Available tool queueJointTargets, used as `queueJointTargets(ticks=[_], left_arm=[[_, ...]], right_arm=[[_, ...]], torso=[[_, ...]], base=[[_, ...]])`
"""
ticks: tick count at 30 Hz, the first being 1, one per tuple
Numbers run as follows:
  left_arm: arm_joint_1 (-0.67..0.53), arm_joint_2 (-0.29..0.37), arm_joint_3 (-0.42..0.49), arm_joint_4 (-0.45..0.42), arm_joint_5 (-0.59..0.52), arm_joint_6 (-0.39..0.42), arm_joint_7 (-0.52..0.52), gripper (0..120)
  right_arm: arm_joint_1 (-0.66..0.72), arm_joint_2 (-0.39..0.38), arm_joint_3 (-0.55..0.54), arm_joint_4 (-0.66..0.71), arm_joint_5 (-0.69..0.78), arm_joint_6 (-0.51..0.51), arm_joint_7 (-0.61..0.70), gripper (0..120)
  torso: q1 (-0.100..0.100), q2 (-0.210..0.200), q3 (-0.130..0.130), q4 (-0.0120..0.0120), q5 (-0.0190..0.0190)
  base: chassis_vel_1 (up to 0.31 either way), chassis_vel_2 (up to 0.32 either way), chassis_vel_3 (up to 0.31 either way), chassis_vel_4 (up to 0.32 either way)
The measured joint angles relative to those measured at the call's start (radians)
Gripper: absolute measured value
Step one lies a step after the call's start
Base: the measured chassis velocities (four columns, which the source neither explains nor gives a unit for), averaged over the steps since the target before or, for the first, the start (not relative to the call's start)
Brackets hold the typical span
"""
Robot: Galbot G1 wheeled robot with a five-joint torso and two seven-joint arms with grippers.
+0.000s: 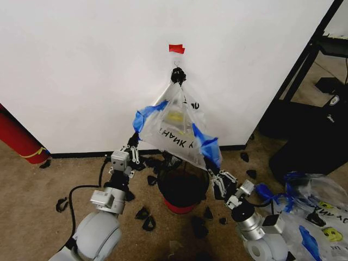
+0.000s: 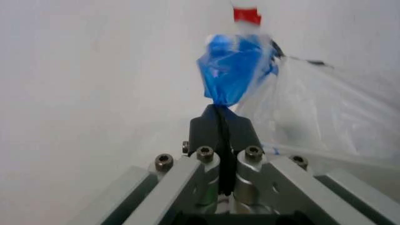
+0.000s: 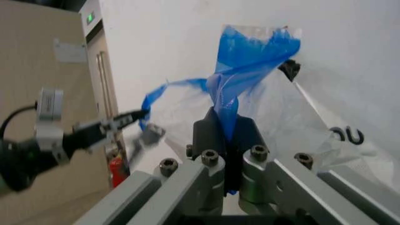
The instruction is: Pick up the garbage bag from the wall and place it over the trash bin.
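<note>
The left gripper (image 2: pixel 222 123) and right gripper (image 3: pixel 223 129) were each clamped on a blue handle of the garbage bag (image 1: pixel 175 128), stretched between their fingers above the trash bin (image 1: pixel 182 190), top hooked on the wall (image 1: pixel 81 70).

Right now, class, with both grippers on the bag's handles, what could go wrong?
1. The garbage bag still hangs from the hook, while the left gripper and right gripper pinch its blue handles; pulling may tear the thin plastic.
2. The trash bin is light-looking; a dragged bag could tip it.
</note>
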Motion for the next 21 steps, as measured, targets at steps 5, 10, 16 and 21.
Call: queueJointTargets(ticks=[5, 10, 16, 21], left_arm=[[0.065, -0.005, -0.05, -0.025, 0.017, -0.008, -0.01, 0], [0.108, -0.017, -0.063, -0.024, 0.036, -0.022, -0.024, 0], [0.117, -0.044, -0.067, -0.076, 0.031, -0.055, -0.025, 0], [0.136, -0.064, -0.061, -0.113, -0.018, -0.09, 0.001, 0]], right_arm=[[-0.053, -0.009, 0.018, -0.001, -0.067, 0.022, -0.025, 0], [-0.073, -0.016, 0.017, -0.02, -0.092, 0.052, -0.052, 0], [-0.041, -0.02, 0.011, 0.028, -0.044, 0.065, -0.059, 0], [-0.001, -0.029, 0.032, 0.094, -0.012, 0.049, -0.041, 0]], torso=[[0.0, 0.0, 0.0, 0.0, 0.0], [0.0, 0.0, 0.0, -0.0001, 0.0], [0.0, 0.0, 0.0, -0.0001, 0.0], [0.0, 0.0, 0.0, 0.0001, 0.0001]], base=[[0.0, 0.0, 0.0, 0.0], [0.0, 0.0, 0.0, 0.0], [0.0, 0.0, 0.0, 0.0], [0.0, 0.0, 0.0, 0.0]])
